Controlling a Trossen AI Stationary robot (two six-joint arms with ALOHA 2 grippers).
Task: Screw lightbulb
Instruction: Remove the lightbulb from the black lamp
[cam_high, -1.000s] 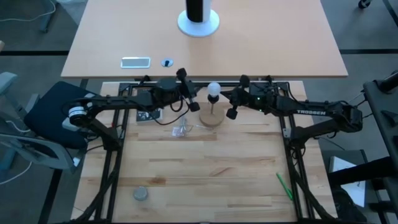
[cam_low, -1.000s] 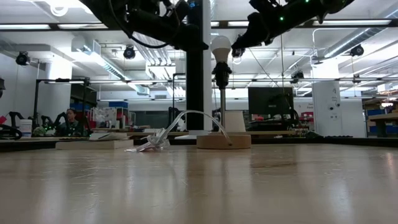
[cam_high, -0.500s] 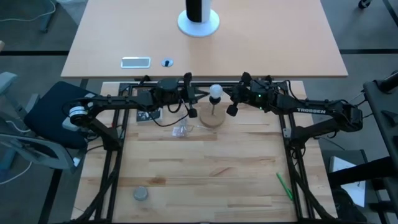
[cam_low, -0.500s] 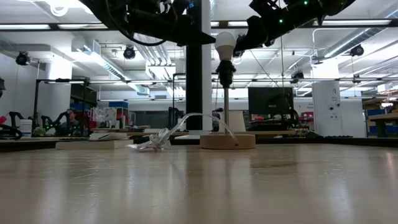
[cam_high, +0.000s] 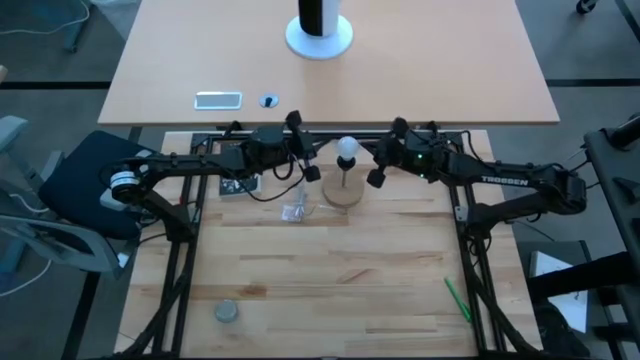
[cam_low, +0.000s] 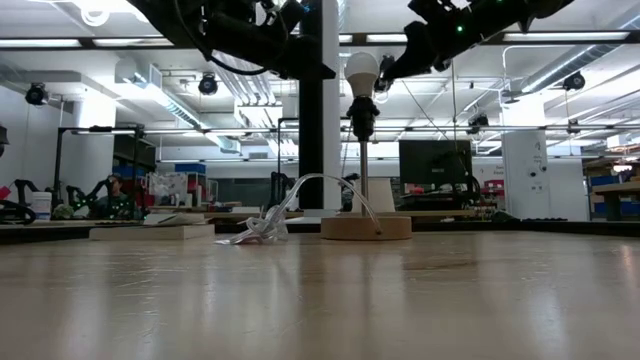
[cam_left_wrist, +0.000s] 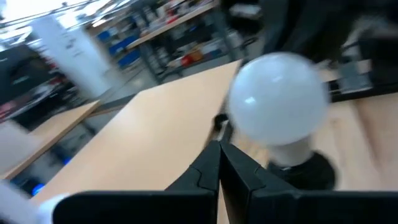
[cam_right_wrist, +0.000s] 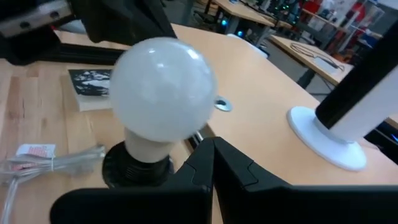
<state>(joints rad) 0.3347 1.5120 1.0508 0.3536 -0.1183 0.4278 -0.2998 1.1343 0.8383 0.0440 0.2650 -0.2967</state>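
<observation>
The white frosted lightbulb (cam_high: 347, 149) stands upright with its base in the black socket (cam_low: 361, 112). The socket sits on a thin stem over a round wooden disc (cam_high: 343, 192) that rests on the table near the far edge. My left gripper (cam_high: 312, 152) hovers at bulb height just left of it, fingers shut (cam_left_wrist: 219, 148). My right gripper (cam_high: 377, 156) hovers just right of it, fingers shut (cam_right_wrist: 209, 144). Both wrist views show the bulb (cam_left_wrist: 278, 99) (cam_right_wrist: 163, 87) close ahead of the fingertips. I see no touch.
A crumpled clear plastic wrapper (cam_high: 293, 211) lies left of the disc. A box with a printed top (cam_high: 238, 186) lies under the left arm. A grey round object (cam_high: 227, 312) is near front left and a green pen (cam_high: 457, 298) at right. A white stand base (cam_high: 319, 36) sits on the far desk.
The disc with socket and bulb has slid a little toward the table's right, staying upright. My left gripper has gone toward the bulb and come back. The plastic wrapper has shifted slightly toward the disc.
</observation>
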